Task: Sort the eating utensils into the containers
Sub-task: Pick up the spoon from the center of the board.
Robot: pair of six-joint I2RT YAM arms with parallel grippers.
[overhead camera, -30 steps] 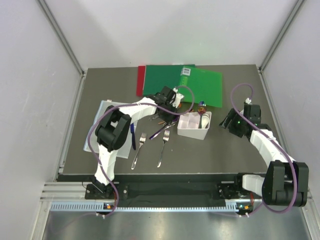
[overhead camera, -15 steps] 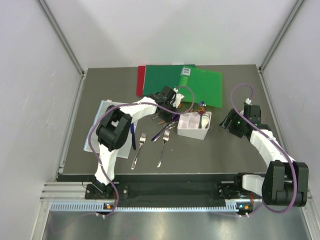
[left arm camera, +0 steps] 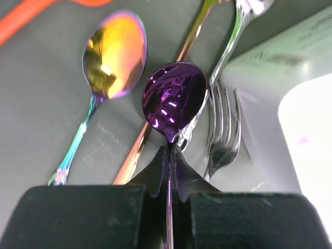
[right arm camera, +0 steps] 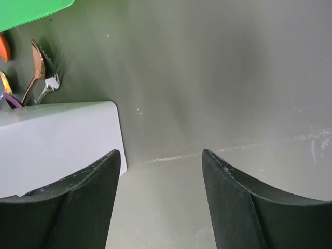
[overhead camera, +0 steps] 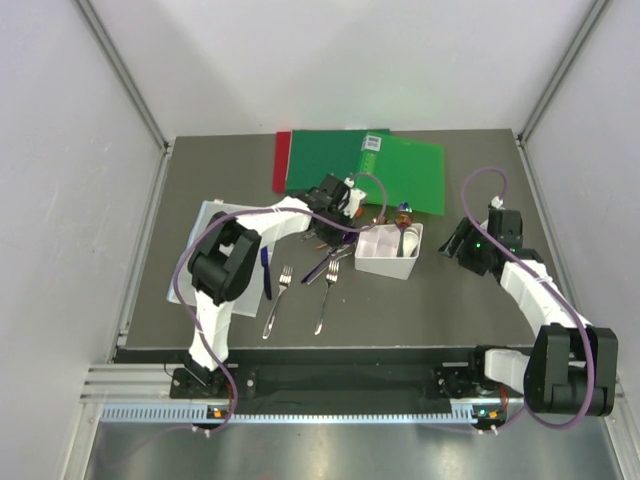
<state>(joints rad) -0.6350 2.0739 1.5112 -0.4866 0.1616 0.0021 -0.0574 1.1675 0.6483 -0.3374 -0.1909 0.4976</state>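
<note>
The left hand (left arm camera: 169, 150) is closed tight on the thin handle of the purple spoon (left arm camera: 175, 98). The spoon's long axis runs straight out from between the fingers, with the bowl leading and facing the wrist camera. It sits among the loose utensils, with a rainbow spoon (left arm camera: 115, 54) to one side and a silver fork (left arm camera: 223, 140) on the other. I cannot tell from this close view whether the purple spoon is clear of the tabletop (overhead camera: 450, 300) yet.

The white bin (overhead camera: 385, 266) lies just beside this hand, on the fork's side, so a short carry that way should reach a compartment. The right hand (right arm camera: 161, 171) hangs spread wide and holds nothing. It is on the bin's far side, away from the pile, so the left arm is much the nearer one for this job.
</note>
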